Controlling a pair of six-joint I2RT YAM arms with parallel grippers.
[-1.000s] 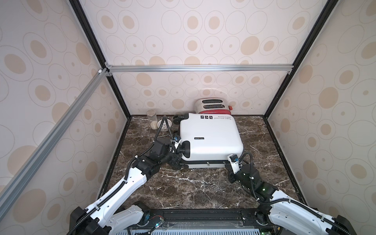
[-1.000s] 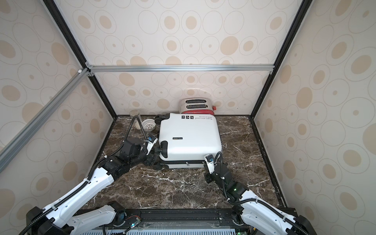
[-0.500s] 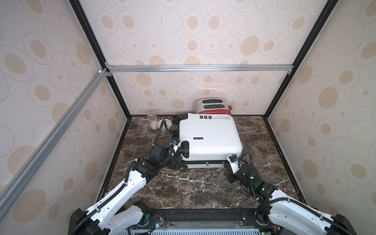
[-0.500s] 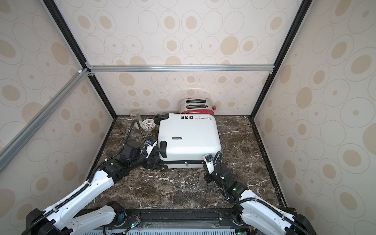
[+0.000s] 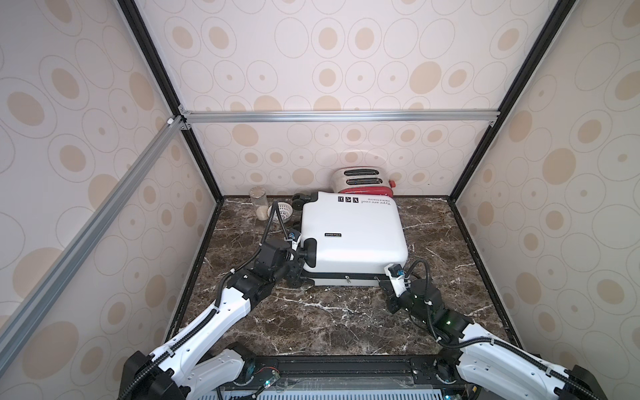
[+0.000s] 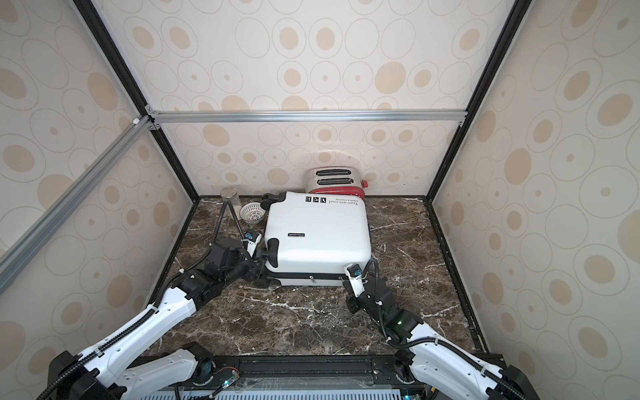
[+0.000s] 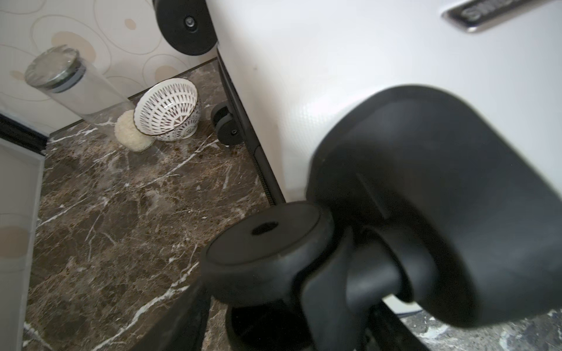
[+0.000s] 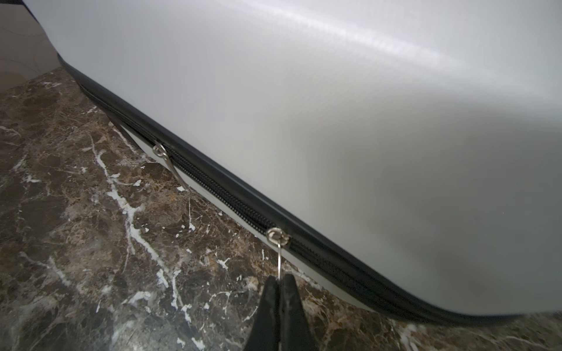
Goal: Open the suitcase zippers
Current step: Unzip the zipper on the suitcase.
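Dark marble tabletop [image 5: 311,322] carries the suitcase [image 5: 349,235], lying flat toward the back. Its zippers [image 8: 231,200] form a black band along the side nearest the robot. Near that side's right corner the right gripper [image 8: 279,284] is pinched closed on one silvery pull [image 8: 277,238]; a second pull [image 8: 161,153] hangs farther left. Travel likely follows the band around that corner. The left gripper [image 5: 297,265] sits at the near-left wheel [image 7: 264,240], with its jaw state unclear.
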